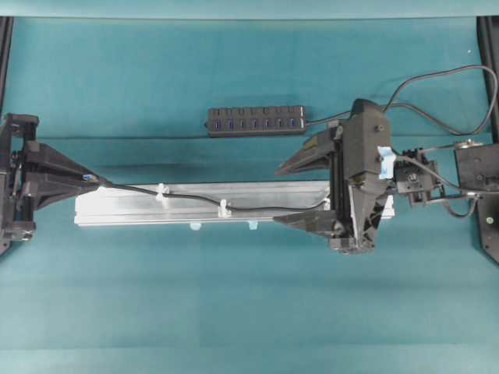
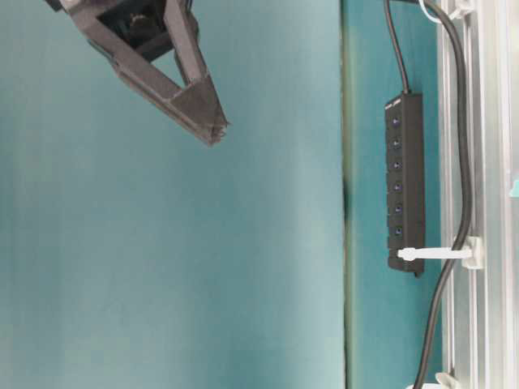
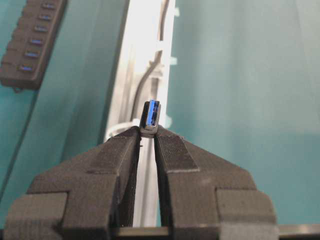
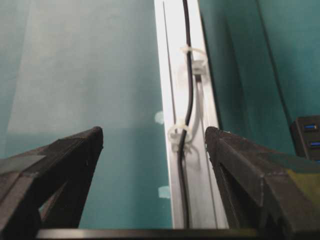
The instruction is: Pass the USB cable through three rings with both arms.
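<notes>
The USB cable (image 1: pixel 195 196), thin, black and round, lies along the ribbed silver aluminium rail (image 1: pixel 257 191) at frame centre, threaded through three whitish translucent rings (image 1: pixel 224 207). Its plug (image 3: pixel 151 116), silver-tipped with a blue insert, stands upright, clamped in my left gripper (image 1: pixel 92 181) at the rail's left end, the arm level. My right gripper (image 1: pixel 295 195), of black triangular lattice, hangs above the rail's right end, its jaws spread wide, grasping nothing. A black multi-port hub (image 1: pixel 256 121) lies above the rail
</notes>
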`<state>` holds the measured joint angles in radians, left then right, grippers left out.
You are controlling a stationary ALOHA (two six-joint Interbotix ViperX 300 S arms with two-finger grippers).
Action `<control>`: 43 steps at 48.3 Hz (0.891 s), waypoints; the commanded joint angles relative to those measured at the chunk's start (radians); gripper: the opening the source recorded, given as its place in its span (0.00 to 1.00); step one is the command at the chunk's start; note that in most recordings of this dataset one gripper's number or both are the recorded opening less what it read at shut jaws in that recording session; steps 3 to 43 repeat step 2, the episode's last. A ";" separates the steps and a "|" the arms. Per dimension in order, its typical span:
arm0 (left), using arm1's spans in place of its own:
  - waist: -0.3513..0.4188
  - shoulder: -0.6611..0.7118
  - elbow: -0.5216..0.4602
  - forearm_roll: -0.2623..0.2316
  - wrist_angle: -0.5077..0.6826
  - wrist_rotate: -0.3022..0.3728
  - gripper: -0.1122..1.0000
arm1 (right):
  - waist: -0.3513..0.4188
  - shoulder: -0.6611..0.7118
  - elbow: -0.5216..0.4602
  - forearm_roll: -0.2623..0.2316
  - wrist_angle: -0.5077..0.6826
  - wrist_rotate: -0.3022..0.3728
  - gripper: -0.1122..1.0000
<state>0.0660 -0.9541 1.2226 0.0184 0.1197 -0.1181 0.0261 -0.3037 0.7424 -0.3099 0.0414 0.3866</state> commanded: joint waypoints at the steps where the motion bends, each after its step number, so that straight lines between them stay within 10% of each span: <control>1: 0.000 0.002 -0.029 0.002 -0.005 -0.002 0.23 | 0.003 -0.017 -0.008 0.000 -0.003 0.006 0.56; 43: 0.000 0.002 -0.028 0.002 -0.006 0.000 0.23 | 0.002 -0.017 -0.008 0.000 -0.003 0.006 0.56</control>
